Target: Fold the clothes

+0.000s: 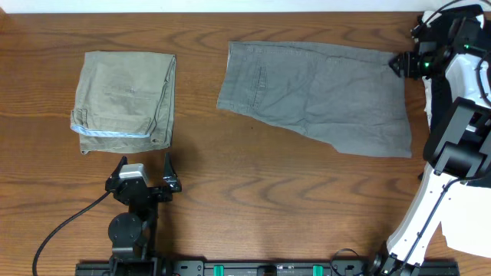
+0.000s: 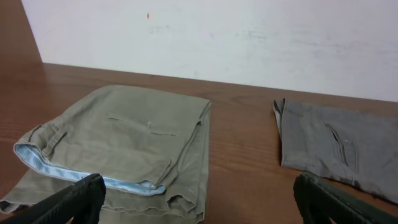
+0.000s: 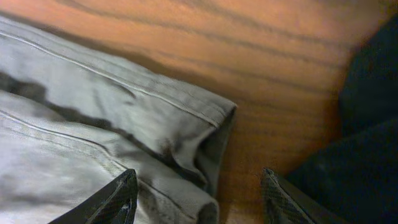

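Folded khaki shorts (image 1: 125,101) lie at the table's left; the left wrist view shows them (image 2: 134,140) with a light blue inner waistband. Grey shorts (image 1: 318,93) lie spread flat at the centre right, also seen in the left wrist view (image 2: 339,149). My left gripper (image 1: 144,175) is open and empty, just in front of the khaki shorts. My right gripper (image 1: 401,63) is open at the far right edge of the grey shorts; its fingers (image 3: 199,199) straddle the cloth's corner (image 3: 155,124) close above the table.
The right arm's white and black body (image 1: 460,138) fills the right side of the table. A black cable (image 1: 61,230) runs from the left gripper at the front left. A white wall (image 2: 217,37) stands behind the table.
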Available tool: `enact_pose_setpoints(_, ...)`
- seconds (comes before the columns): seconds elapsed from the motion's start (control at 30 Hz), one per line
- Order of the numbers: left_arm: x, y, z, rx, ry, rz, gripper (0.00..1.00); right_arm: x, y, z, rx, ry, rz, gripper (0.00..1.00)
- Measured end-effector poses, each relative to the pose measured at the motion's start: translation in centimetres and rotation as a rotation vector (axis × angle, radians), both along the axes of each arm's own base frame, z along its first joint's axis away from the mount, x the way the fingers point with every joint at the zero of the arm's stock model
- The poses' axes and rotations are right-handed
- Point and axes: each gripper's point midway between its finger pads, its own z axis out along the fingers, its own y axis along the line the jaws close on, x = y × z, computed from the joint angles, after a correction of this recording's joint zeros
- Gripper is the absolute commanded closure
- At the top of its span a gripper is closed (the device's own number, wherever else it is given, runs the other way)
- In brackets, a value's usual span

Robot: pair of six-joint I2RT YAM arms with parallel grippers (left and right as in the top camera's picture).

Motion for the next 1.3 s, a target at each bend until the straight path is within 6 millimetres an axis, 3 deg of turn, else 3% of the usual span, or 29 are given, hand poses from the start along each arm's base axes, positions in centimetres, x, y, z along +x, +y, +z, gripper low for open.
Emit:
enact_pose_setpoints(0.03, 0.0, 0.0, 0.0, 0.000, 0.000, 0.000, 0.02, -0.1, 0.0, -0.2, -0.003, 0.004, -0.002, 0.46)
enact_pose_setpoints(0.1, 0.0, 0.0, 0.0, 0.000, 0.000, 0.000, 0.02, -0.3, 0.0, -0.6, -0.006, 0.013, -0.001, 0.65)
enact_pose_setpoints(0.17, 0.0, 0.0, 0.0, 0.000, 0.000, 0.000, 0.02, -0.4, 0.0, -0.7, -0.004, 0.015, -0.003, 0.70)
enact_pose_setpoints(0.4, 0.0, 0.0, 0.0, 0.000, 0.000, 0.000, 0.02, -0.7, 0.1, -0.9, 0.008, 0.037, -0.017, 0.50)
enact_pose_setpoints(0.5, 0.0, 0.0, 0.0, 0.000, 0.000, 0.000, 0.02, -0.9, 0.0, -1.0, 0.005, 0.045, -0.020, 0.48)
enact_pose_setpoints(1.3, 0.0, 0.0, 0.0, 0.000, 0.000, 0.000, 0.02, -1.6, 0.8, -1.4, 0.076, 0.042, -0.001, 0.53)
